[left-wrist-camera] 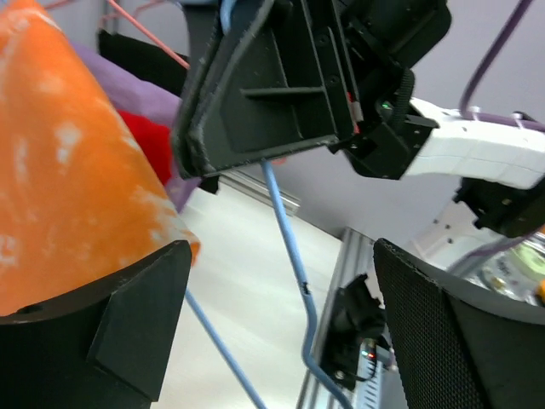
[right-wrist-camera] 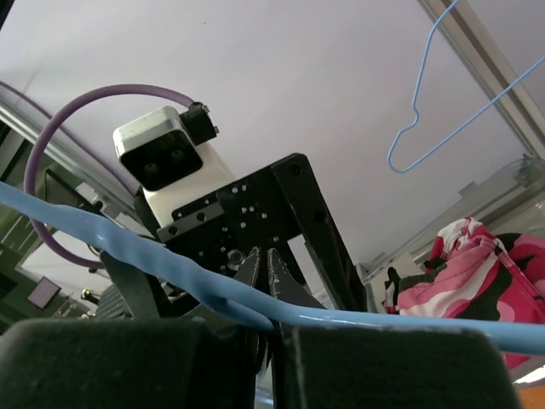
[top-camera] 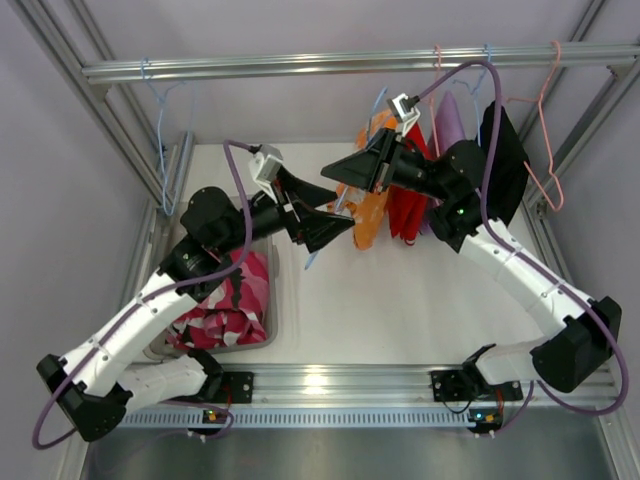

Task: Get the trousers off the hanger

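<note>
Right gripper [right-wrist-camera: 272, 334] is pinched tight on the wire of the blue hanger [right-wrist-camera: 128, 247]. Its arm rises from the near right, folds at the elbow and points leftward under the rail [top-camera: 300, 66]. Left gripper [left-wrist-camera: 281, 328] gapes wide, a finger on either side of that wire, its arm stretched forward to mid-table. Orange trousers [left-wrist-camera: 68, 170] hang on the hanger, just beside one left finger. Camouflage trousers [top-camera: 235, 300] lie in the bin [top-camera: 265, 338] at the left.
</note>
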Tool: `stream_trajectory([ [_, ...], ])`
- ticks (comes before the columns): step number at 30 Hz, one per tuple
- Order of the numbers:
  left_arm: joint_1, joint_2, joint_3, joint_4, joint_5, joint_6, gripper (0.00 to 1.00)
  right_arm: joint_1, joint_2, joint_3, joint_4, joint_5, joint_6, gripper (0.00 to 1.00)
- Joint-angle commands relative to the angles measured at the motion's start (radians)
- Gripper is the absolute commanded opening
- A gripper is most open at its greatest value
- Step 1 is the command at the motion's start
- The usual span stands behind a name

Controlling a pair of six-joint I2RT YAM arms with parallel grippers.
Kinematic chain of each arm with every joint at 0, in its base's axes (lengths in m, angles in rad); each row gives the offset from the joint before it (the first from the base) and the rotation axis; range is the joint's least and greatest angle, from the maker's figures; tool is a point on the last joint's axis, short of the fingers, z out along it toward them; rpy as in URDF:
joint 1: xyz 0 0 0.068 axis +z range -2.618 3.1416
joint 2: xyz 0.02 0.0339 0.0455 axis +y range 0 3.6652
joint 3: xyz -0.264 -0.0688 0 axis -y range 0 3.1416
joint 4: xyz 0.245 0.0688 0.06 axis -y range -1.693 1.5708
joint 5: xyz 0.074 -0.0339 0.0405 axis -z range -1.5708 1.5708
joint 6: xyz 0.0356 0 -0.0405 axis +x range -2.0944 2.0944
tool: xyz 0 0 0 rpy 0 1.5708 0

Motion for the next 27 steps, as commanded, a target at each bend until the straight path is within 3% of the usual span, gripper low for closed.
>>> stream_trajectory([
  [1, 0.017, -0.054, 0.002, -0.017, -0.166, 0.015, 0.98, 0.013, -0.074, 0.106, 0.058, -0.035, -0.099, 0.0],
  [2, 0.095, -0.065, 0.008, -0.036, -0.175, -0.006, 0.99, 0.019, -0.078, 0.112, 0.029, -0.041, -0.112, 0.0],
  [8, 0.534, -0.092, -0.027, 0.077, 0.168, -0.336, 0.99, 0.047, -0.117, 0.111, -0.042, -0.098, -0.172, 0.0],
  [10, 0.579, -0.106, -0.048, 0.084, 0.257, -0.309, 0.99, 0.059, -0.126, 0.114, -0.05, -0.121, -0.184, 0.0],
  [11, 0.586, -0.129, -0.056, 0.047, 0.289, -0.251, 0.99, 0.074, -0.129, 0.117, -0.053, -0.123, -0.194, 0.0],
  [14, 0.565, -0.216, -0.154, -0.072, 0.342, 0.129, 0.99, 0.102, -0.143, 0.131, -0.073, -0.106, -0.227, 0.0],
  [16, 0.55, -0.246, -0.224, -0.158, 0.38, 0.277, 0.99, 0.111, -0.135, 0.143, -0.053, -0.1, -0.221, 0.0],
  [20, 0.467, -0.365, -0.347, -0.251, 0.31, 0.625, 0.99, 0.139, -0.082, 0.226, -0.027, -0.1, -0.195, 0.0],
  [23, 0.43, -0.416, -0.433, -0.211, 0.187, 0.709, 0.99, 0.165, -0.049, 0.293, -0.028, -0.098, -0.195, 0.0],
  [27, 0.369, -0.438, -0.547, -0.021, 0.054, 0.729, 0.99, 0.191, -0.014, 0.362, -0.042, -0.094, -0.197, 0.0],
])
